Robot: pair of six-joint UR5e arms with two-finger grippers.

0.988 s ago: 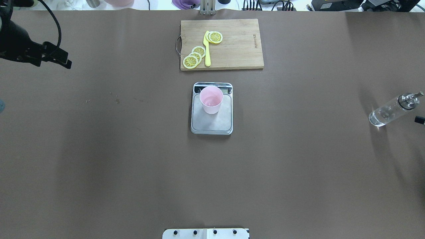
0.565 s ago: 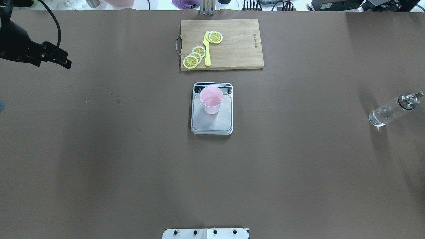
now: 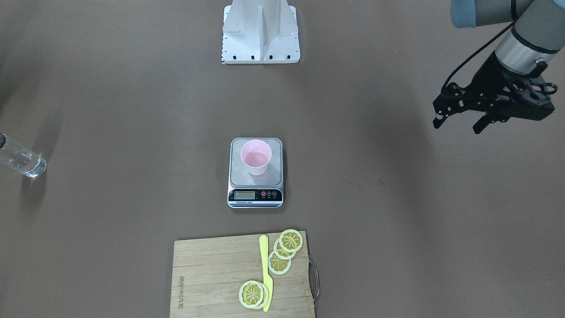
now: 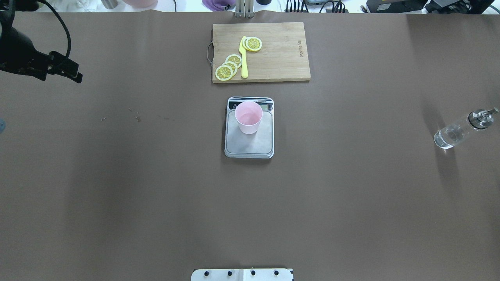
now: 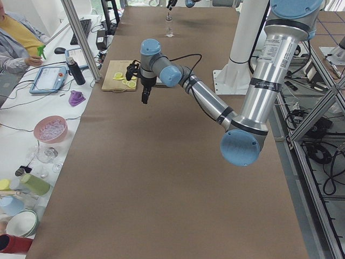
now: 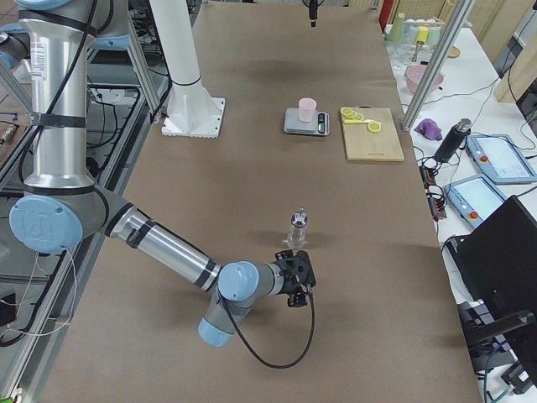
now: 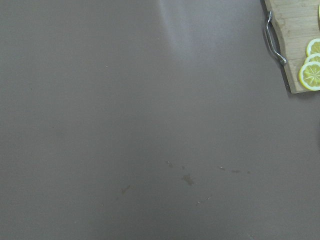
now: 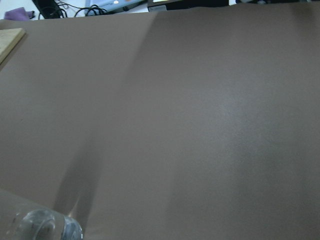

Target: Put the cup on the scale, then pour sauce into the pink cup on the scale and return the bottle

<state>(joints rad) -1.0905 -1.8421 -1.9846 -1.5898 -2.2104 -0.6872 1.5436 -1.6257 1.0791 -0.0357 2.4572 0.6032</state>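
Note:
The pink cup (image 4: 248,117) stands upright on the steel scale (image 4: 250,147) at the table's middle; they also show in the front view as cup (image 3: 256,157) and scale (image 3: 255,195). The glass bottle (image 4: 460,131) with metal pourer stands alone near the table's right edge, with clear sauce (image 4: 445,139) in its lower part. It also shows in the front view (image 3: 21,161) and the right side view (image 6: 297,228). My left gripper (image 3: 457,126) is open and empty, high over the far left. My right gripper (image 6: 294,285) hangs just beside the bottle, apart from it; it is open.
A wooden cutting board (image 4: 281,58) with lemon slices (image 4: 228,66) and a yellow knife (image 4: 243,58) lies behind the scale. The robot base plate (image 4: 242,274) is at the near edge. Clutter and an operator are beyond the table's far edge.
The right gripper's tip, at the overhead view's right edge a second ago, has left that view. The left gripper has drifted slightly left. The bottle stands still.

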